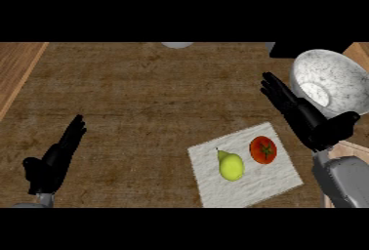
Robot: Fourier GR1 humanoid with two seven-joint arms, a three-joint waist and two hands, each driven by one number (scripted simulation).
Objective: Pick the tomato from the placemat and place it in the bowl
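Tomato (263,149): on mat (245,183), right of pear (231,165)
Bowl (330,83): beyond mat
Right hand (306,117): fingers straight, together, beside bowl
Left hand (54,161): fingers straight, far left

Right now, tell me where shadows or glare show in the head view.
Head view: the light is flat and even; the tomato and the pear cast almost no shadow on the placemat. The bowl shows a brighter patch low in its hollow, but no harsh glare. The right hand reads as a near-solid black shape, its surface detail lost.
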